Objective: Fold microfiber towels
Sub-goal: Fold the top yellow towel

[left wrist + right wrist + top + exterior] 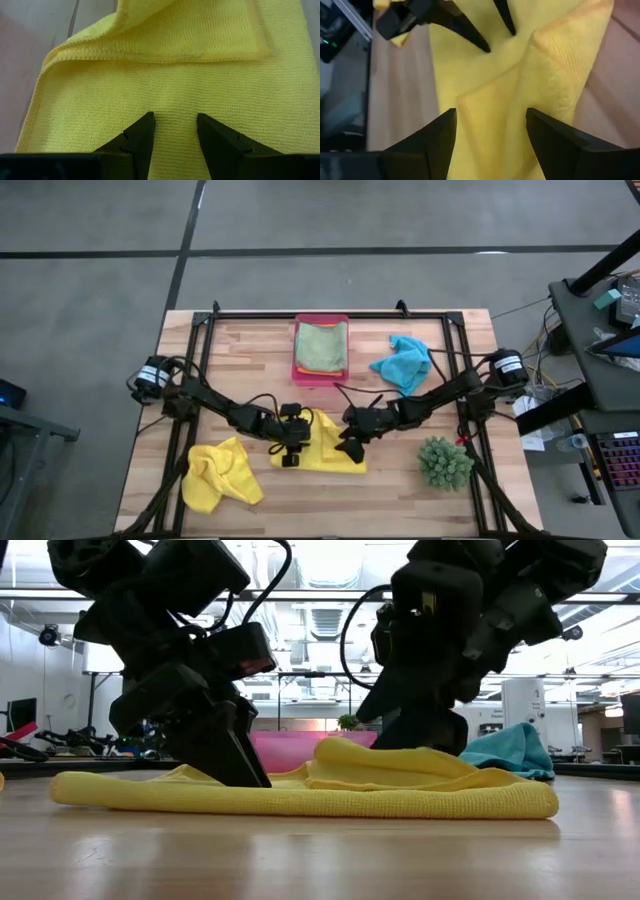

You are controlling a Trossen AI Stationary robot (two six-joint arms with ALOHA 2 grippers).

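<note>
The yellow towel (325,448) lies half-folded at the tabletop's (250,350) near middle. Left pincer (174,125) presses it, fingers parted, gripping nothing; right pincer (490,130) hangs wide over the raised fold. Soft, limp and light, it is best pinched at a hemmed corner.

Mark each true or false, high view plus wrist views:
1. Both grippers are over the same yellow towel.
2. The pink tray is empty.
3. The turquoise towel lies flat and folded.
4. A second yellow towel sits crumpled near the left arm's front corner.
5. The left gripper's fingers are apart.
1. True: left gripper and right gripper are both at the yellow towel mid-table.
2. False: the pink tray holds folded towels, a light green towel on top.
3. False: the turquoise towel is bunched, unfolded.
4. True: the crumpled yellow towel.
5. True: a gap shows between them, tips on the cloth.
</note>
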